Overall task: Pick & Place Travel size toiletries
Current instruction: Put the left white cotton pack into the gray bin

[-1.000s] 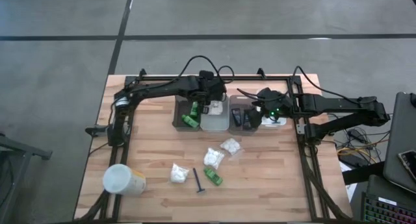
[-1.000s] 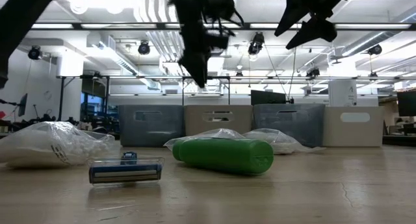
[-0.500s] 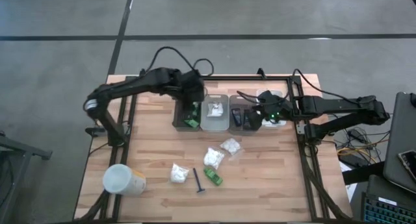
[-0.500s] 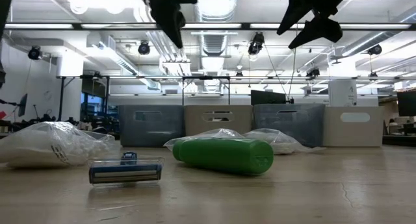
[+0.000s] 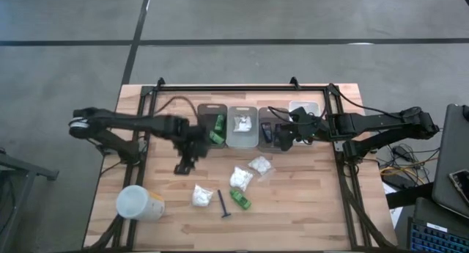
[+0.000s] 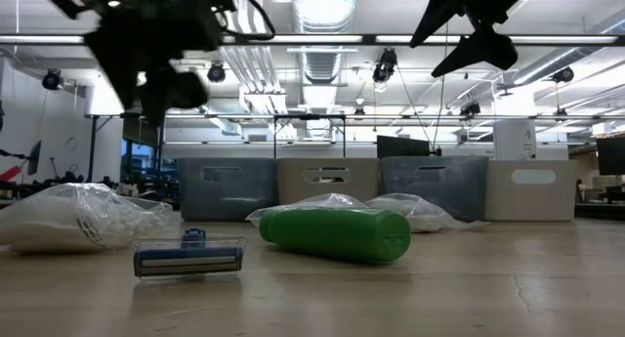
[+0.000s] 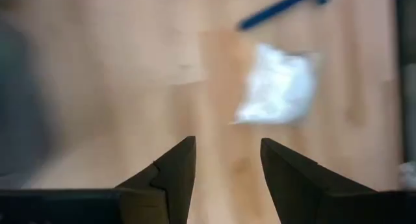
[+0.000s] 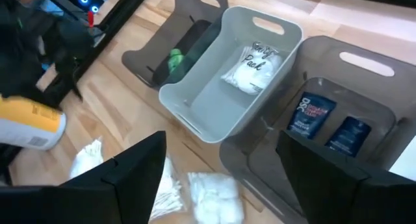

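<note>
Pale wooden planks make up the table [image 5: 308, 202], framed by a dark rail, with grey floor around it. Nearest the front edge, toward the left, lies a large white cylinder with a yellowish base [image 5: 138, 203]. A little farther in, loose toiletries sit in a cluster: a white crinkly packet [image 5: 201, 195], a thin dark razor [image 5: 222, 204] just beside it, a bright green bottle [image 5: 240, 200] lying on its side next to the razor, and two more white packets [image 5: 240, 177] [image 5: 259, 165] behind these. From table height the razor [image 6: 187, 258] and the green bottle [image 6: 337, 233] lie flat on the wood. Left of that cluster, the left gripper [image 5: 185, 163] hangs above bare planks; its wrist view shows the two dark fingers [image 7: 174, 169] apart with nothing between them, and a packet [image 7: 279, 92] and the razor [image 7: 283, 8] blurred on the table beyond. Farther back stands a row of four bins [image 5: 243, 138]: one holds green bottles [image 8: 175, 60], the pale one a white packet [image 8: 250, 69], the next two small dark tubes [image 8: 311, 113], while the fourth is mostly hidden. Over the tube bin the right gripper [image 5: 282, 138] is held in the air, its fingers [image 8: 133, 175] spread wide and empty.
</note>
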Available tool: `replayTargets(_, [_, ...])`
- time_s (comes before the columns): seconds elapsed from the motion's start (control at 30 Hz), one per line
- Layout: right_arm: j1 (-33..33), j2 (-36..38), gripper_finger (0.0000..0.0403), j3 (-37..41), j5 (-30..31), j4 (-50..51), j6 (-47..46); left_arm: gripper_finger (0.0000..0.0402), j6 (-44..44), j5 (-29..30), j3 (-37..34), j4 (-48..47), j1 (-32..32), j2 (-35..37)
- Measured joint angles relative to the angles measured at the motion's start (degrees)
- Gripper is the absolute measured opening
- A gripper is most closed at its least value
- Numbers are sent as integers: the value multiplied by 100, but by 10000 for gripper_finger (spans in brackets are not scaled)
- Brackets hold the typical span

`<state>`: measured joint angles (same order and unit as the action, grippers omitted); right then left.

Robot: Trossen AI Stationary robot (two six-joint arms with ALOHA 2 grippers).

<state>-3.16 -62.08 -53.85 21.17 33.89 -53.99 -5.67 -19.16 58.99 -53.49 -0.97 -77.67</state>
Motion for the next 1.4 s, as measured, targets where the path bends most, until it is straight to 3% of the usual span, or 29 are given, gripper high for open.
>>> replayTargets(0.17, [0, 0, 308, -1, -22, -4, -71, 177, 929, -419, -930, 1232, 619, 111])
replayTargets(0.47, [0, 2, 328, -1, -35, -15, -114, 177, 1215, -158, -1736, 2668, 1188, 105])
replayTargets(0.83, [0, 9, 346, 25, -38, 9, -90, 177, 1331, -32, -2060, 4172, 1190, -50])
replayTargets(1.0, [0, 9, 350, 50, -39, 22, -89, 177, 1335, -34, -2114, 4428, 1191, -357])
replayTargets(1.4, [2, 9, 313, 62, -81, 86, 49, 173, 1709, -50, -2121, 4913, 1191, -1101])
